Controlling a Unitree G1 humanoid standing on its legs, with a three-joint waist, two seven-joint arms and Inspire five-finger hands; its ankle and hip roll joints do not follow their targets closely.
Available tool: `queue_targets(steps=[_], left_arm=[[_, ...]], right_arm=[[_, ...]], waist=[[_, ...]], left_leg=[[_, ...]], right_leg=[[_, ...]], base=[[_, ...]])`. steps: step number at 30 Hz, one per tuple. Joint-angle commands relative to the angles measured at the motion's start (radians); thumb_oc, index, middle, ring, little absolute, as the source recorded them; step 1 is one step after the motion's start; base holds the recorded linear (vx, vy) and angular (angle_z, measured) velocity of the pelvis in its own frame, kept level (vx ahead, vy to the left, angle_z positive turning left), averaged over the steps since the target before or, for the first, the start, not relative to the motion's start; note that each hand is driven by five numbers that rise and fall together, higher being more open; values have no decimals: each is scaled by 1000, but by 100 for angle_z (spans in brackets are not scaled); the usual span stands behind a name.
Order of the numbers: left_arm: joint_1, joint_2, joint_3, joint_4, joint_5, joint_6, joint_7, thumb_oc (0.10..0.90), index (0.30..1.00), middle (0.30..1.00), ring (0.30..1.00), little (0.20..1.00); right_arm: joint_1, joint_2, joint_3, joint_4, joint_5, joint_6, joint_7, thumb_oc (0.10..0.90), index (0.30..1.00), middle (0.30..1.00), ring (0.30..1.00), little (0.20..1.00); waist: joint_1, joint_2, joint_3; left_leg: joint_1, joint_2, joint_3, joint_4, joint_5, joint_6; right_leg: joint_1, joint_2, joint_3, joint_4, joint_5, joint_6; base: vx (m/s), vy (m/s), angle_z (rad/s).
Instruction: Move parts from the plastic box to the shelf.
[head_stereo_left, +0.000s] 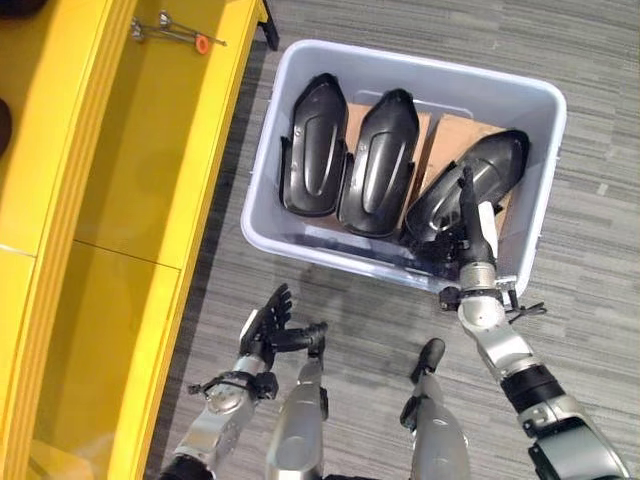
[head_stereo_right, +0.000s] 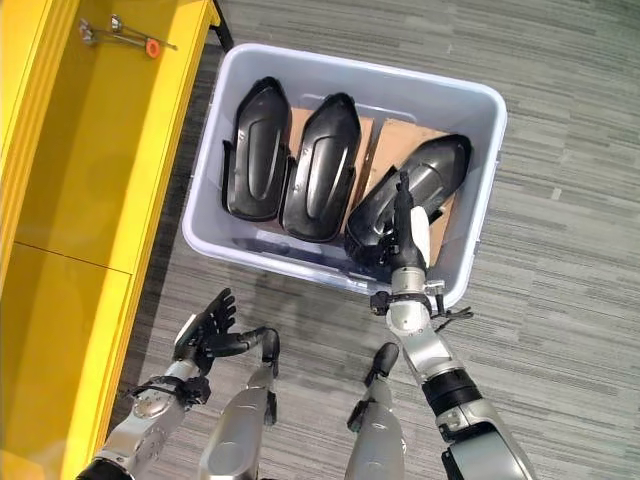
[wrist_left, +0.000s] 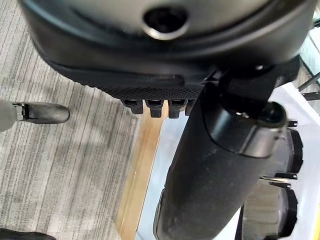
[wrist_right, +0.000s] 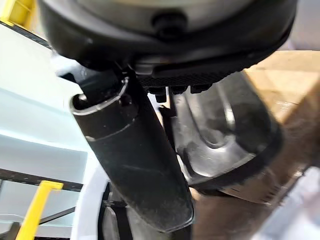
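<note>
Three black parts (head_stereo_left: 378, 160) inside grey plastic box (head_stereo_left: 540, 100)

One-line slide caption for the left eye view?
Right hand reaches into the plastic box onto the rightmost of three black parts; left hand open beside the yellow shelf.

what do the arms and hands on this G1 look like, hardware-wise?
Both arms are silver-grey metal segments with black joint bands. The left hand is dark with a white cover along one side, with black fingers. The right hand is dark too, with a white cover along one side.
</note>
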Motion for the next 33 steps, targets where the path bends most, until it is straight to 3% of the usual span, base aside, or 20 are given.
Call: queue_targets(steps=[1,8,13,15,16,21,26,33], left_arm=[[-3,19,-23,-61,-18,-85,6,900,1000,1000,1000,1000],[-13,21,-29,-68,-19,-94,22,900,1000,1000,1000,1000],[-24,21,-33,-77,-17,-105,45,900,1000,1000,1000,1000],[-24,21,-33,-77,-17,-105,45,900,1000,1000,1000,1000],[-36,19,-40,-75,-12,-111,58,900,1000,1000,1000,1000],[-64,15,-62,-88,-7,-129,70,900,1000,1000,1000,1000],[-94,6,-84,-92,-6,-132,69,900,1000,1000,1000,1000],[-110,-8,-97,-81,-5,-134,72,900,1000,1000,1000,1000]], right_arm=[[-103,-21,10,-49,-23,-68,-29,900,1000,1000,1000,1000],[-120,-6,25,16,-26,-61,-52,900,1000,1000,1000,1000],[-168,-10,-26,149,-106,-13,-183,900,1000,1000,1000,1000],[-169,-10,-26,149,-106,-13,-183,900,1000,1000,1000,1000],[-205,-21,-39,207,-170,20,-257,900,1000,1000,1000,1000],[-286,-51,-28,314,-267,78,-348,900,1000,1000,1000,1000],[-355,-70,8,447,-298,116,-359,900,1000,1000,1000,1000],[-380,-45,57,567,-259,98,-328,900,1000,1000,1000,1000]], waist=[[11,-3,-16],[12,2,-6],[17,17,1],[17,17,1],[19,26,1],[29,51,1],[41,69,1],[52,84,1]], left_leg=[[-19,3,7,5,36,26],[-34,1,4,6,38,26],[-68,-1,-3,20,34,26],[-69,-1,-3,20,33,26],[-95,-4,-6,27,36,27],[-131,-9,-13,40,34,27],[-166,-18,-20,49,36,28],[-179,-26,-22,49,37,31]], right_leg=[[-7,-123,4,123,0,78],[-20,-123,0,128,-1,78],[-47,-123,-1,142,-8,77],[-48,-123,-1,142,-9,77],[-70,-125,-1,145,-5,76],[-101,-129,-3,159,-9,77],[-128,-133,-7,168,-6,78],[-139,-137,-8,169,-9,76]], base=[[0,0,0],[0,0,0],[-3,1,4],[0,0,0],[0,0,0],[-11,3,2],[-10,3,7],[1,3,1]])
